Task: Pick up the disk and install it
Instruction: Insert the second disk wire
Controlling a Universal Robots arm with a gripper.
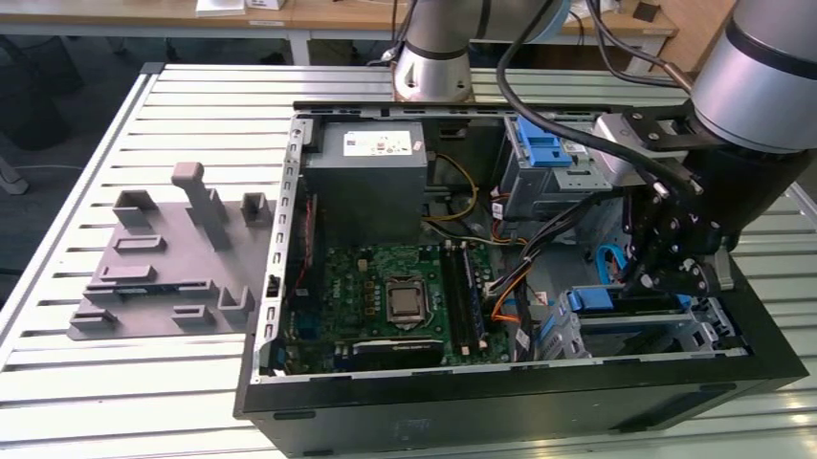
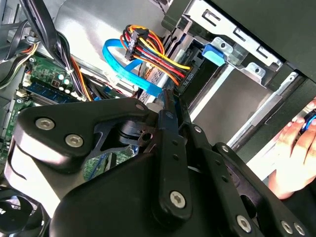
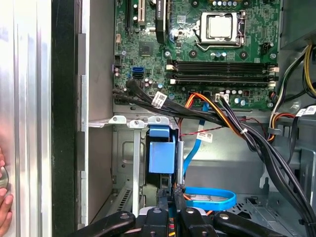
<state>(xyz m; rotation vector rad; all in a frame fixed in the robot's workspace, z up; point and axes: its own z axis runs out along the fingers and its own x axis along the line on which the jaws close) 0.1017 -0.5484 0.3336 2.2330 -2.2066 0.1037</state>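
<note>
Silver hard drive in blue plastic carrier [image 3: 162,157] sits in the drive bay at the near corner of the open black computer case [image 1: 511,406]; black gripper [image 3: 173,197] right over it, fingers pressed together; slatted metal bench [image 1: 153,382] underneath

The disk [image 1: 622,308], with its blue plastic carrier [image 3: 162,153], sits in the drive bay at the computer case's front corner. Its blue bracket faces up out of the bay.
</note>
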